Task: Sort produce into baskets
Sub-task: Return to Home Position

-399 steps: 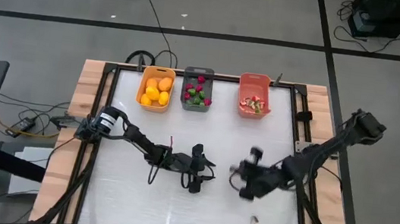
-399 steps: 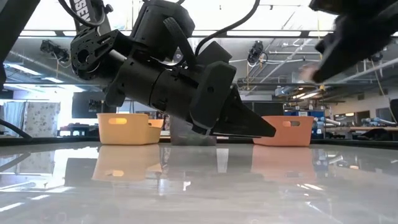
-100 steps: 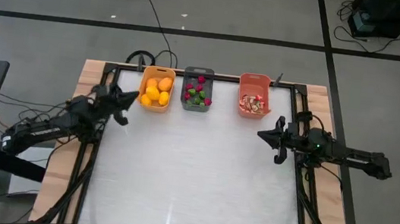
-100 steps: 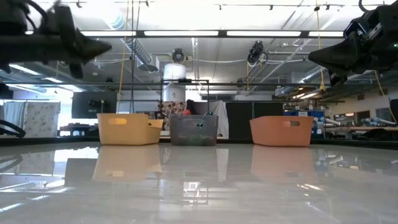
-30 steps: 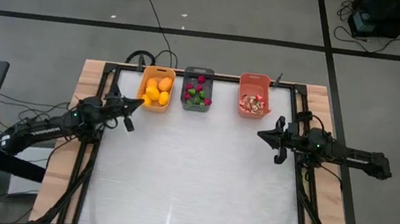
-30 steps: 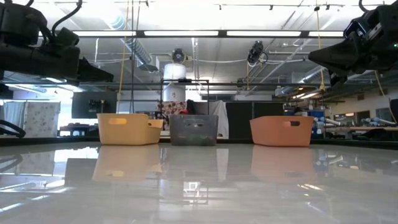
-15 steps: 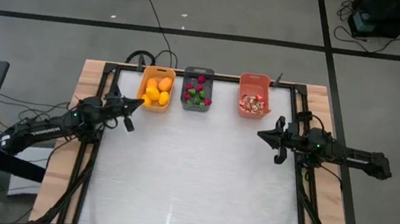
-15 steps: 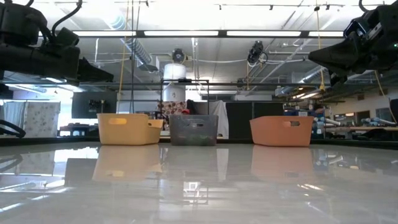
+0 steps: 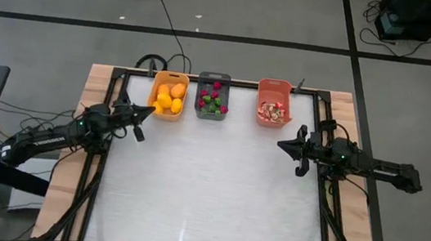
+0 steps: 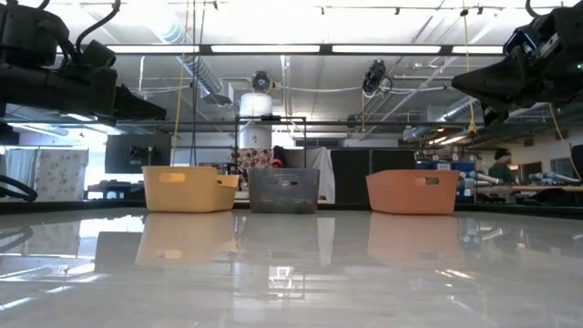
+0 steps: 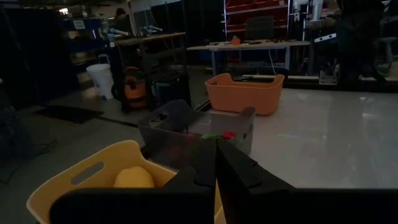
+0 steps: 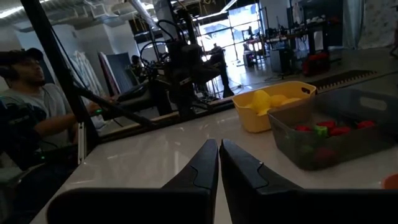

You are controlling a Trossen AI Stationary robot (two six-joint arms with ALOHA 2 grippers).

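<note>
Three baskets stand in a row along the table's far edge: a yellow-orange one (image 9: 168, 94) with rounded yellow-orange fruits, a dark grey one (image 9: 213, 96) with red and green pieces, and a salmon one (image 9: 274, 102) with pale slices. My left gripper (image 9: 149, 110) is shut and held level above the table's left edge, its tip just short of the yellow basket. My right gripper (image 9: 281, 144) is shut and held level above the right edge, pointing toward the table's middle. Both hold nothing.
The white table top (image 9: 207, 185) spreads in front of the baskets. A dark metal frame (image 9: 117, 84) runs round it, with wooden boards at both sides. Beyond the table a seated person (image 12: 28, 99) shows in the right wrist view.
</note>
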